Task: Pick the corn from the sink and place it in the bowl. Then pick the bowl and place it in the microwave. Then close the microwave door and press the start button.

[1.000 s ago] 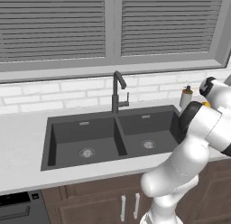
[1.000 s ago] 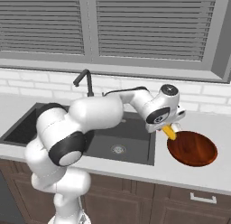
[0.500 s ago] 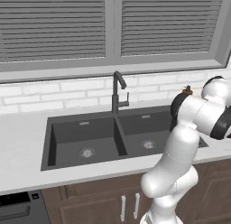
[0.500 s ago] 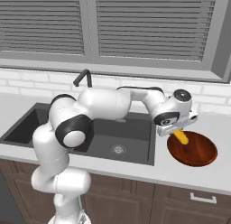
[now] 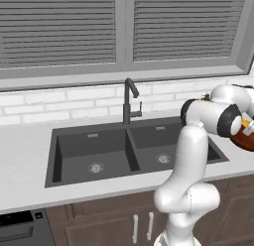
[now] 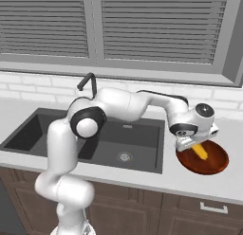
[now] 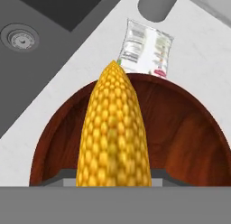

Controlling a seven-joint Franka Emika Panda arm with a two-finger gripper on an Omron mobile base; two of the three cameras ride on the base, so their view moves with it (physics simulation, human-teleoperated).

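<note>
Hand view looks straight down the corn point(image 7: 113, 133), which hangs lengthwise from the gripper point(image 7: 113, 175) directly above the bowl point(image 7: 189, 142), its tip pointing toward the bowl's far rim. The gripper is partly closed around the cob's near end, the jaws pinching it from either side. Beyond the bowl's far rim a small printed packet point(image 7: 145, 48) lies on the bench point(image 7: 198, 60), and the sink point(image 7: 40, 20) sits off to the bowl's left.

In the right base view the corn point(image 6: 199, 150) slants down over the bowl point(image 6: 203, 158), just beside the sink's point(image 6: 95, 139) right edge; whether its tip touches the bowl floor I cannot tell.

The step in hand looks like the release. Done well, it means lowering until the cob is close to the bowl's floor, keeping it centred so it cannot roll over the shallow rim, then opening the jaws fully and lifting straight up, clear of the rim, before reaching for the bowl itself.
</note>
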